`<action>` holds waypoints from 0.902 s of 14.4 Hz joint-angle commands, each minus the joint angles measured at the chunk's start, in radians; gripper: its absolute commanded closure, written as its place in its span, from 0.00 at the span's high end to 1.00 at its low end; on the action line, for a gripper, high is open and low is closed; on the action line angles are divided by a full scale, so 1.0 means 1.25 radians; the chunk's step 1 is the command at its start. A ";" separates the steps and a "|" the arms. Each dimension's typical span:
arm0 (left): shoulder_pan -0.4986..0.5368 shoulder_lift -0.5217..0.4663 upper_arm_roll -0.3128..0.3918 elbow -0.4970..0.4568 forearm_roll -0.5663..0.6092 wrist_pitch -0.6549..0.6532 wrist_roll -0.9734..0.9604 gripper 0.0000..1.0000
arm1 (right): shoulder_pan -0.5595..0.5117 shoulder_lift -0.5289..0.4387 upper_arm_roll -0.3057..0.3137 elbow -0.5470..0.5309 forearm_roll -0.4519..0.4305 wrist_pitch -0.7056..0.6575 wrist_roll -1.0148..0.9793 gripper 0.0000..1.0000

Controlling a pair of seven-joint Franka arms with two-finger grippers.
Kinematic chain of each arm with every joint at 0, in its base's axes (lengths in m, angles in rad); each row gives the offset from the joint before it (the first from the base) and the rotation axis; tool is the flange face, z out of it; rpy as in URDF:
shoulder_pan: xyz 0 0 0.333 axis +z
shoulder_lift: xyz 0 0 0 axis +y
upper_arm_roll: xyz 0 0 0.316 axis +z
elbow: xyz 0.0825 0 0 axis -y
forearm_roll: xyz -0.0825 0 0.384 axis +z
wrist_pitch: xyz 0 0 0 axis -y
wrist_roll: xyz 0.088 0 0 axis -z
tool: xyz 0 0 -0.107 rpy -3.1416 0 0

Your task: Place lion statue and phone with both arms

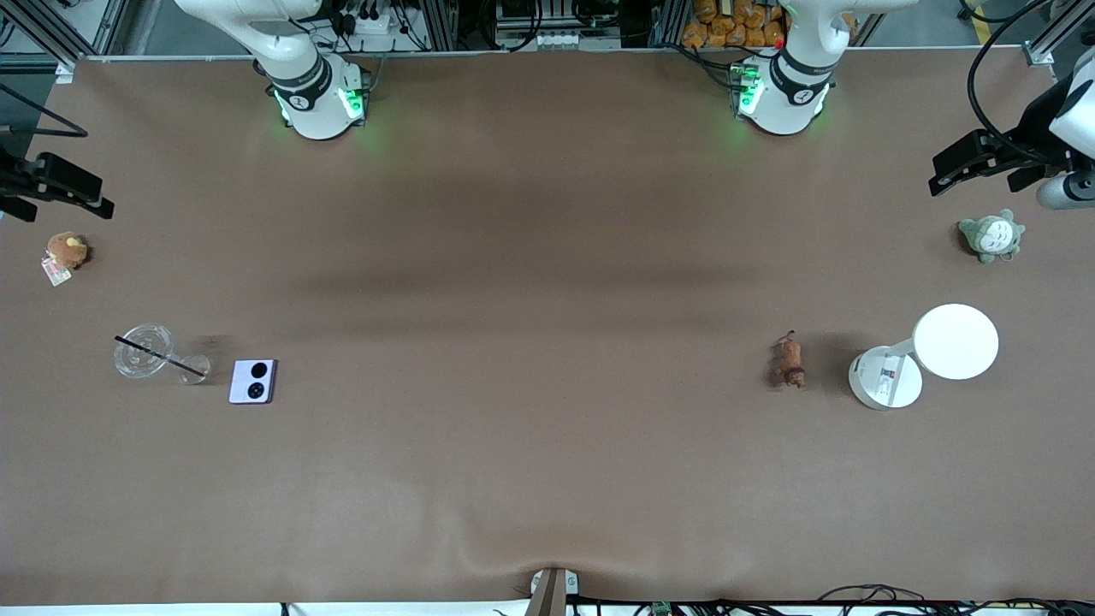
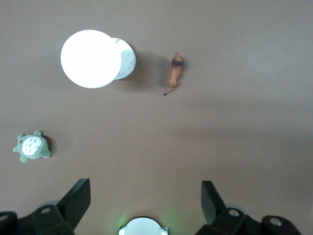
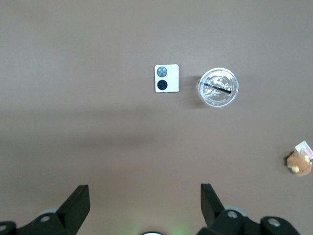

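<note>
Front view had the phone [image 1: 252, 381] flat beside a clear cup [image 1: 144, 350] at the right arm's end, the lion statue [image 1: 790, 361] beside a white lamp [image 1: 928, 354] at the left arm's end. Left gripper [image 2: 144, 203] and right gripper [image 3: 144, 203] hung high over the table, fingers spread wide, empty.

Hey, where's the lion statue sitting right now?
In the front view the lion statue lies on the table toward the left arm's end, just beside the white round lamp, with nothing touching it.
</note>
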 commanded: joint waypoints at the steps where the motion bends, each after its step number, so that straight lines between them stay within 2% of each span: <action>1: -0.002 0.018 0.003 0.021 -0.013 -0.003 -0.007 1.00 | 0.015 0.000 0.013 0.010 -0.005 -0.022 0.072 1.00; 13: 0.001 0.024 0.003 0.047 -0.017 -0.003 0.002 1.00 | 0.019 0.003 0.012 0.010 -0.013 -0.018 0.060 1.00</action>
